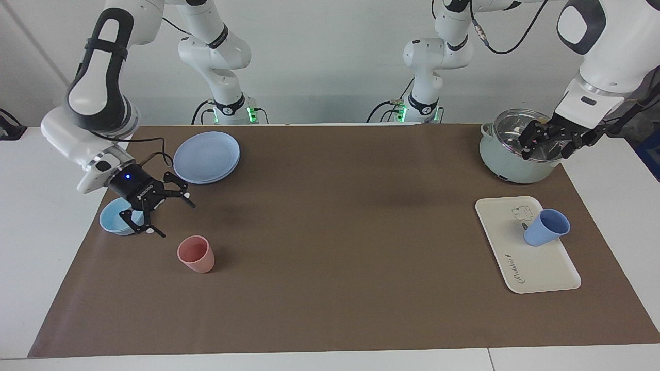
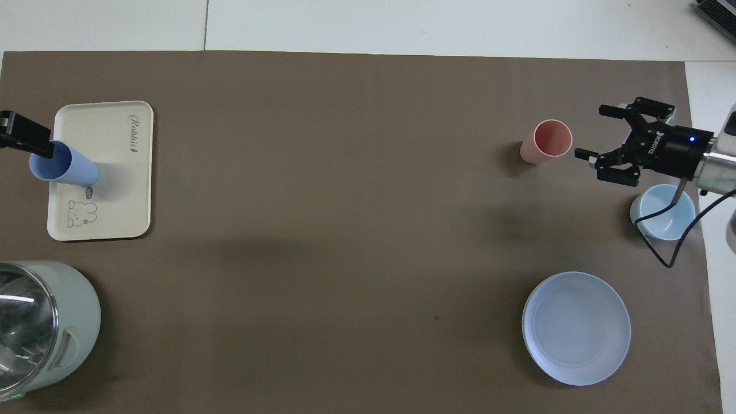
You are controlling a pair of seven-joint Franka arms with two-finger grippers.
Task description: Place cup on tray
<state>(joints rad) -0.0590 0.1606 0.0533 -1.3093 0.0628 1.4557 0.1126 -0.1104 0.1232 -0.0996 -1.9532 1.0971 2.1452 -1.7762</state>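
Cup (image 1: pixel 545 228) on tray (image 1: pixel 536 268): light, stiff, smooth; best pinched across rim. Left gripper (image 1: pixel 546 141) over pot (image 1: pixel 508 165), jaws released; right gripper (image 1: pixel 167 214) near pink cup, also open, moving.

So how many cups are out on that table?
2. The blue cup stands on the cream tray; the pink cup sits on the brown mat near the light-blue bowl. None seem hidden.

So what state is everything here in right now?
Blue cup: standing upright on the tray.
Tray: flat, carrying the cup.
Left tool: open, raised, empty.
Right tool: open, empty, moving.
Pink cup: upright, empty.
Bowl: upright, empty.
Plate: empty.
Pot: lid on.
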